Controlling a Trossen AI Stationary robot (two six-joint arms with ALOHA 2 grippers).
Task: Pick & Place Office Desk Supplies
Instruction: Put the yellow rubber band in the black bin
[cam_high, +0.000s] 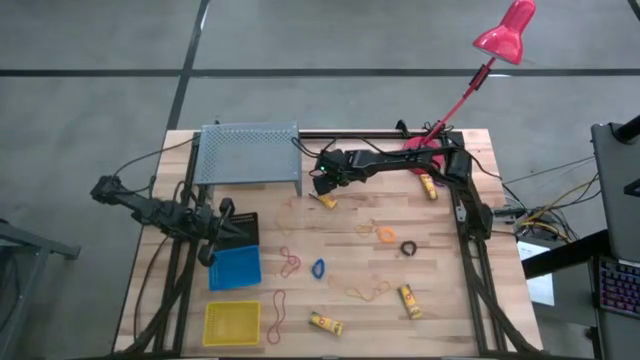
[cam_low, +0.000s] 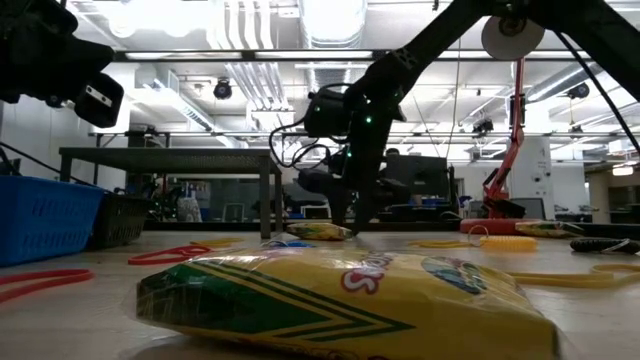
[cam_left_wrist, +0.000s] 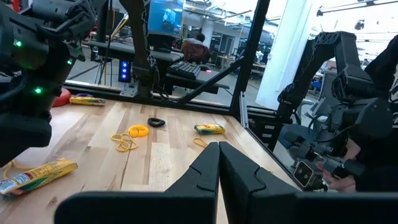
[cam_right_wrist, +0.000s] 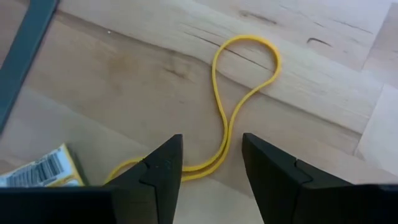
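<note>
My right gripper (cam_right_wrist: 211, 165) stands with fingers apart over bare wood; a yellow band (cam_right_wrist: 233, 109) runs up between them and a crayon pack (cam_right_wrist: 43, 169) lies just beside one finger. The mesh shelf stands on open legs next to me. Toward the table's (cam_high: 440, 325) front, loose bands (cam_high: 289, 262) and packs (cam_high: 325, 323) lie scattered, with open wood between them.
</note>
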